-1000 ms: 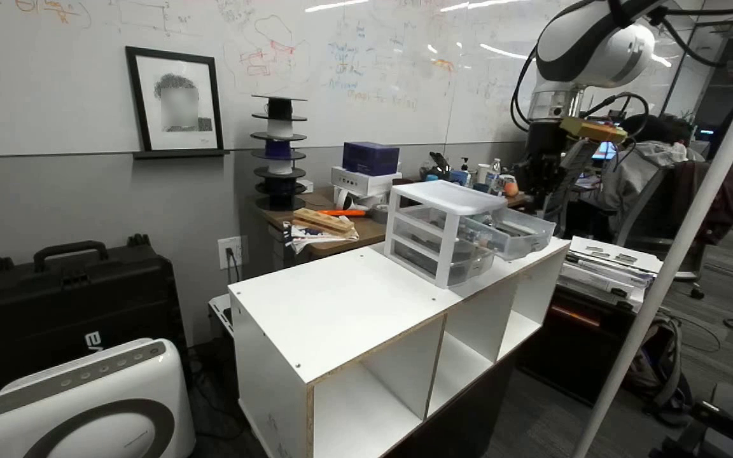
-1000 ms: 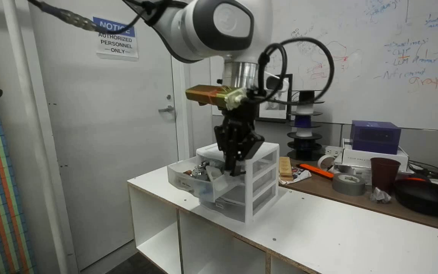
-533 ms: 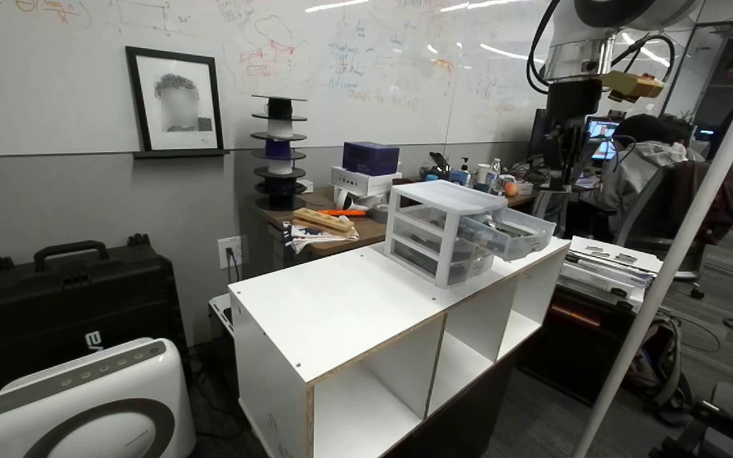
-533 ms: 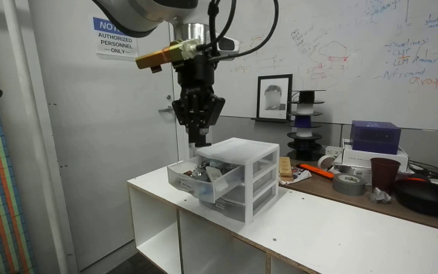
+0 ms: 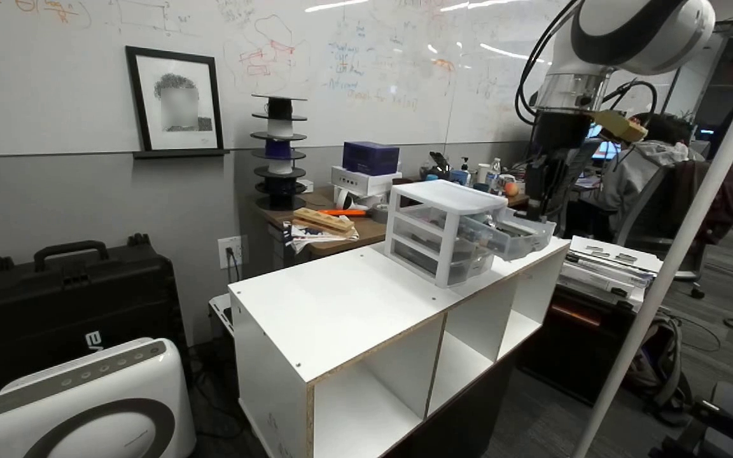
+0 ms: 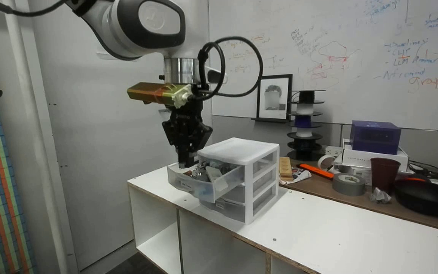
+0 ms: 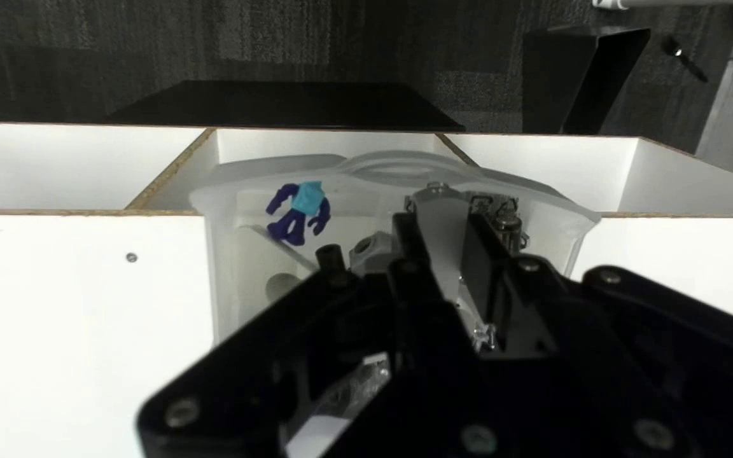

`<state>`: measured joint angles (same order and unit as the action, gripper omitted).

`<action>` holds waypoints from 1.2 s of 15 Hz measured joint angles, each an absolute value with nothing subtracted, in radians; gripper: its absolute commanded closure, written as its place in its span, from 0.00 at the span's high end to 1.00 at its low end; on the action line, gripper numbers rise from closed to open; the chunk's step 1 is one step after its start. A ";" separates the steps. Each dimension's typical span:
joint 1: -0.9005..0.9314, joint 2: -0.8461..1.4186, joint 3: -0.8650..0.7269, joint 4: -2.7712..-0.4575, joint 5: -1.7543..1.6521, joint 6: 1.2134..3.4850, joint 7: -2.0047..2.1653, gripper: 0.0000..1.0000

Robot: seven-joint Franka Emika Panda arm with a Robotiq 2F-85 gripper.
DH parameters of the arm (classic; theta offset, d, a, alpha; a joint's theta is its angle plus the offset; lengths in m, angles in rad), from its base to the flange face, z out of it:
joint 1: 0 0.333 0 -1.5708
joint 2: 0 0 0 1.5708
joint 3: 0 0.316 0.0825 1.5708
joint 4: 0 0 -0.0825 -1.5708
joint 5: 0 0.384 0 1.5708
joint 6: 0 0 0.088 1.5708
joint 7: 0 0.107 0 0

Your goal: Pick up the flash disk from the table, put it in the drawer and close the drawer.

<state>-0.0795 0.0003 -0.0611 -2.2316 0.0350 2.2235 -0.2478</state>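
The gripper (image 6: pixel 187 163) hangs low over the open drawer (image 6: pixel 190 186), near its front. In the wrist view my two fingers (image 7: pixel 448 222) are close together on a grey, round-ended piece that looks like the flash disk (image 7: pixel 443 235); its lower part is hidden. The drawer also shows in the wrist view (image 7: pixel 398 164) and in an exterior view (image 5: pixel 522 245). It is pulled out of the white-framed unit (image 6: pixel 248 190), which stands on the white table (image 6: pixel 337 239). The flash disk is too small to make out in the exterior views.
The drawer holds a purple and turquoise figure (image 7: pixel 300 210), metal parts (image 7: pixel 508 226) and a translucent piece (image 7: pixel 373 251). A lower drawer (image 6: pixel 222 207) sits in the same unit. A wooden desk behind carries spools (image 6: pixel 305 129), tape (image 6: pixel 348 183) and a pan (image 6: pixel 428 196). A white pole (image 5: pixel 678 248) stands nearby.
The gripper first moved up and away from the unit, then came down again over the open drawer's front part. The drawer and the unit have not moved.
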 measured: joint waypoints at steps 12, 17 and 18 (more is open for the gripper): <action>-0.077 -0.016 -0.059 -2.299 0.228 2.373 -0.400 1.00; -0.055 -0.106 -0.057 -2.329 0.228 2.287 -0.394 1.00; -0.049 -0.129 -0.056 -2.338 0.228 2.267 -0.390 1.00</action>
<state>-0.0486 -0.1292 -0.0561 -2.3383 0.2279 2.2670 -0.3903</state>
